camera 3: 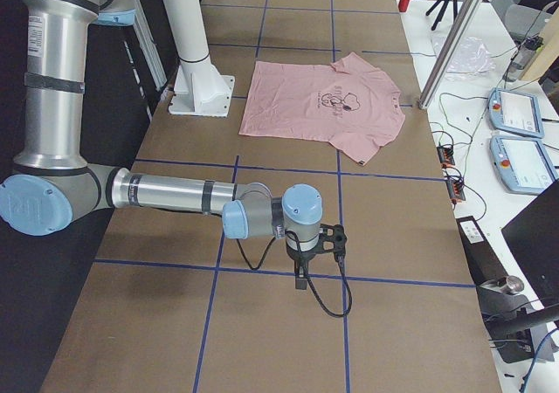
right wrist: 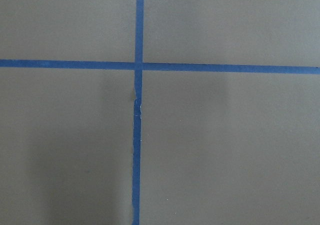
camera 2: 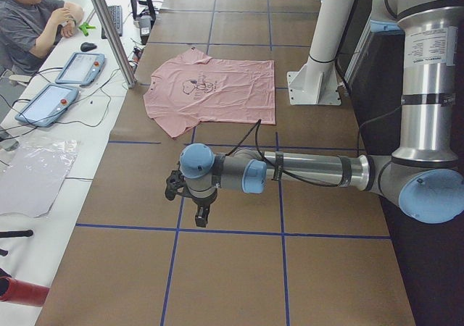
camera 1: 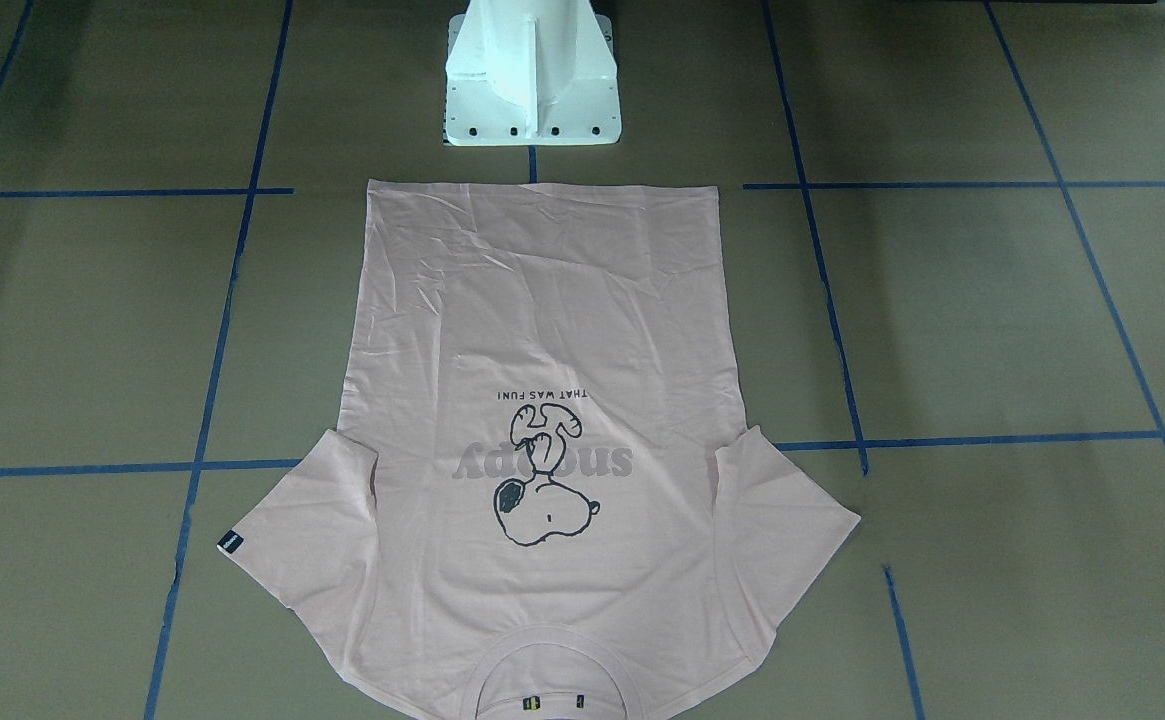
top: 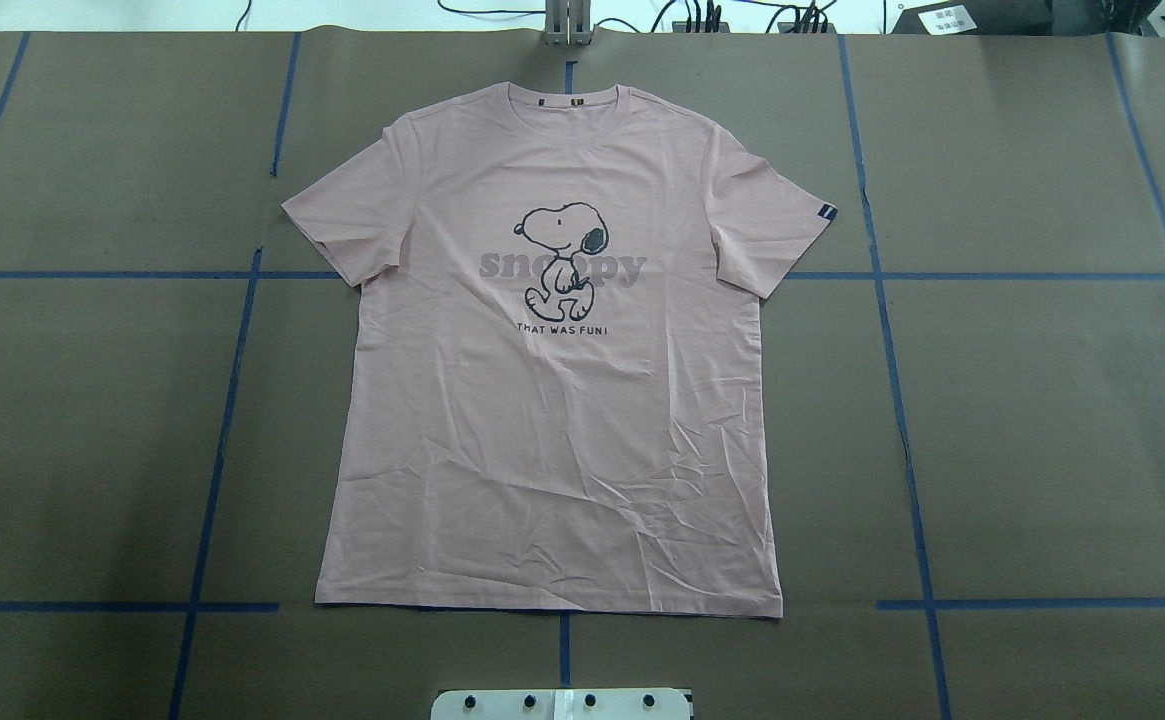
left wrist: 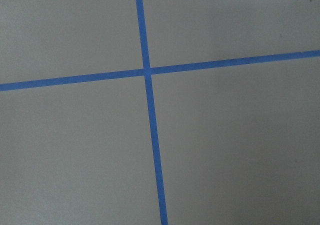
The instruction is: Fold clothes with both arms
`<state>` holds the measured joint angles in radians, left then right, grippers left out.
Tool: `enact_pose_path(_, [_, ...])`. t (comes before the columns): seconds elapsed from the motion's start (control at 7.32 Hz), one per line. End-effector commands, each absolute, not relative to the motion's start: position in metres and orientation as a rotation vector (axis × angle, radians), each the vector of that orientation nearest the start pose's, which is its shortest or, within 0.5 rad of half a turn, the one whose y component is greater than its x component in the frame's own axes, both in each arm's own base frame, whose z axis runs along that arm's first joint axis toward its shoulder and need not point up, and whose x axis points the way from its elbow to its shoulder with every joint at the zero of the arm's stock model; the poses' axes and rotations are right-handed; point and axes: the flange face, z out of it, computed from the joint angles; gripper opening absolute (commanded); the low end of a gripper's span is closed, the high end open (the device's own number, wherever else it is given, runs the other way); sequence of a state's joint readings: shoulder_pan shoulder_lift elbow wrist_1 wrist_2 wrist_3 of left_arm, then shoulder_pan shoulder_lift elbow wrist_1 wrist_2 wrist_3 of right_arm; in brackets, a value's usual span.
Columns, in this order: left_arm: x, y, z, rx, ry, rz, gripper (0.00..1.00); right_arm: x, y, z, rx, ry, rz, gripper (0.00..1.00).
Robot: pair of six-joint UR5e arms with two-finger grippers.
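The pale pink T-shirt lies flat and spread out, print up, in the middle of the brown table, collar at the far edge and hem towards the robot. It also shows in the front view, the left side view and the right side view. My left gripper hangs over bare table far to the shirt's left. My right gripper hangs over bare table far to its right. Neither touches the shirt, and I cannot tell whether they are open or shut. Both wrist views show only table and blue tape.
The white pedestal base stands just behind the shirt's hem. Blue tape lines grid the table. A person, tablets and cables sit beyond the table's far edge.
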<state>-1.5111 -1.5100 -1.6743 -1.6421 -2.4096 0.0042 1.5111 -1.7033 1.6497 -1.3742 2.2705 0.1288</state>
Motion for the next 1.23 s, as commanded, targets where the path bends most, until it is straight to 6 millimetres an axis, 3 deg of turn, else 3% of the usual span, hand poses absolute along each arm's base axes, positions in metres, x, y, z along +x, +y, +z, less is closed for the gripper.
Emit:
enact_pose_path(0.0, [-0.031, -0.479, 0.615, 0.147, 0.832, 0.138, 1.00, 0.023, -0.471, 0.612, 0.157, -0.717, -0.048, 1.00])
enact_pose_path(0.14, [-0.032, -0.482, 0.619, 0.165, 0.805, 0.129, 1.00, 0.020, -0.487, 0.594, 0.194, -0.723, -0.063, 1.00])
enact_pose_path(0.27, [-0.033, -0.486, 0.610, 0.199, 0.789, 0.139, 1.00, 0.018, -0.511, 0.570, 0.280, -0.722, -0.092, 1.00])
enact_pose_path(0.41, [-0.031, -0.502, 0.586, 0.273, 0.808, 0.146, 1.00, 0.017, -0.527, 0.551, 0.333, -0.721, -0.105, 1.00])
enact_pose_path(0.55, [-0.030, -0.530, 0.546, 0.385, 0.811, 0.134, 1.00, 0.015, -0.554, 0.536, 0.346, -0.732, -0.094, 1.00])
enact_pose_path(0.68, [-0.030, -0.564, 0.498, 0.543, 0.801, 0.149, 1.00, 0.013, -0.560, 0.540, 0.344, -0.735, -0.089, 1.00])
enact_pose_path(0.82, [-0.028, -0.577, 0.470, 0.693, 0.803, 0.207, 1.00, 0.011, -0.572, 0.523, 0.355, -0.755, -0.070, 1.00])
enact_pose_path(0.96, [-0.026, -0.582, 0.469, 0.716, 0.825, 0.183, 1.00, 0.009, -0.586, 0.500, 0.354, -0.788, -0.001, 1.00])
enact_pose_path(1.09, [-0.025, -0.580, 0.465, 0.747, 0.848, 0.157, 1.00, -0.008, -0.606, 0.461, 0.346, -0.853, 0.047, 1.00])
